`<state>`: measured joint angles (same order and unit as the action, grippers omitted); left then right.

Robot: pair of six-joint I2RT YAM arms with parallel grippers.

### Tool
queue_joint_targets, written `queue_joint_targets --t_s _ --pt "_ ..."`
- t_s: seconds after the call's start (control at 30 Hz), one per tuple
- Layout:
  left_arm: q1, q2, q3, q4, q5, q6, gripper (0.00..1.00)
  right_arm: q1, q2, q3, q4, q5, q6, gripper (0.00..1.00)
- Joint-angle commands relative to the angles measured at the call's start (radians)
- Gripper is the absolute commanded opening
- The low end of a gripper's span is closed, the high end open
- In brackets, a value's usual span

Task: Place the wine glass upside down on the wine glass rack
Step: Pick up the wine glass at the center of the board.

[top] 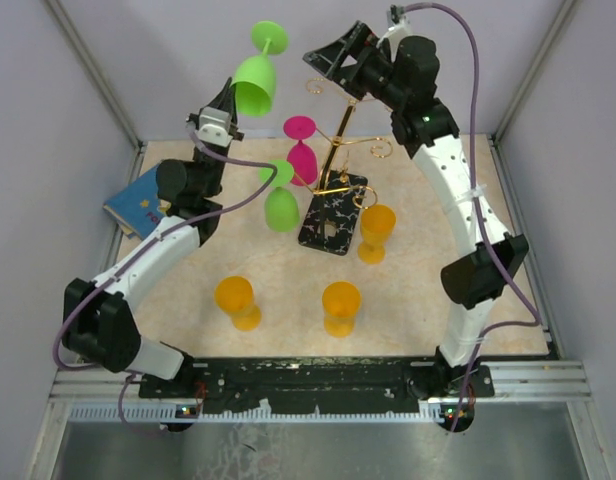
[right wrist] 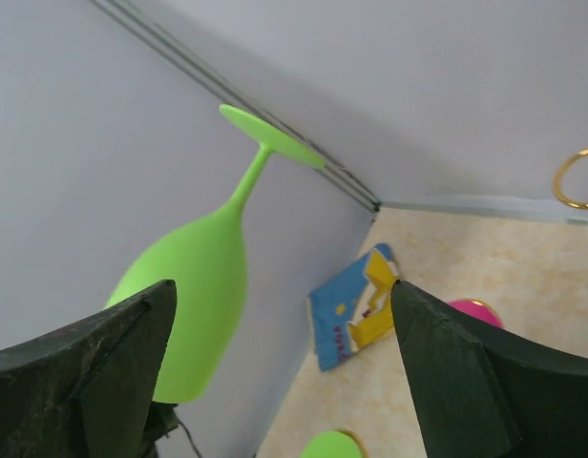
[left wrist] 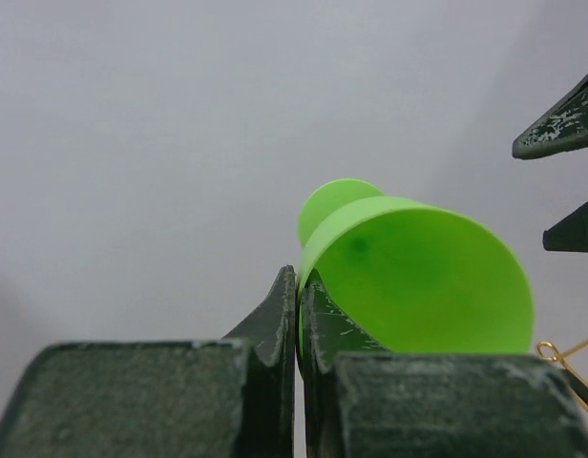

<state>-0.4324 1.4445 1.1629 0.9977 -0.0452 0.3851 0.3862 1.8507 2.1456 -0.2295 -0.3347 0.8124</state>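
Observation:
My left gripper [top: 225, 112] is shut on the rim of a green wine glass [top: 255, 84] and holds it high above the table's back left, foot up and tilted. In the left wrist view the fingers [left wrist: 277, 315] pinch the glass wall [left wrist: 418, 286]. The gold wire rack [top: 337, 150] stands on its black marbled base [top: 335, 218], to the right of the held glass. A pink glass [top: 302, 152] and a second green glass [top: 280, 204] sit upside down at the rack. My right gripper [top: 324, 62] is open and empty above the rack's top; its view shows the held glass [right wrist: 194, 296].
Three orange glasses stand on the table: one right of the rack base [top: 376, 232] and two near the front [top: 236, 301] [top: 341, 306]. A blue and yellow book [top: 138, 200] lies at the left wall, also in the right wrist view [right wrist: 356, 305]. Enclosure walls surround the table.

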Motion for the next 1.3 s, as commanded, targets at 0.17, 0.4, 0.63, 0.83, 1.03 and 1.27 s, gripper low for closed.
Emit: queue_joint_targets --t_s 0.17,0.4,0.63,0.83,1.03,1.27 --pt "-0.051 0.009 -0.037 0.278 0.01 0.12 0.0 0.018 0.068 0.145 0.129 -0.153 0.207 0.92" --pt "-0.079 0.015 -0.042 0.293 -0.024 0.147 0.0 0.041 0.13 0.101 0.315 -0.219 0.347 0.81" --pt "-0.102 0.027 -0.058 0.321 -0.074 0.116 0.0 0.066 0.186 0.152 0.344 -0.233 0.372 0.8" --pt "-0.117 0.036 -0.061 0.32 -0.086 0.098 0.0 0.074 0.207 0.162 0.396 -0.235 0.397 0.79" --pt "-0.132 0.048 -0.072 0.335 -0.117 0.1 0.0 0.076 0.21 0.169 0.406 -0.24 0.398 0.78" --pt "-0.136 0.059 -0.064 0.344 -0.121 0.106 0.0 0.076 0.22 0.169 0.429 -0.243 0.414 0.72"
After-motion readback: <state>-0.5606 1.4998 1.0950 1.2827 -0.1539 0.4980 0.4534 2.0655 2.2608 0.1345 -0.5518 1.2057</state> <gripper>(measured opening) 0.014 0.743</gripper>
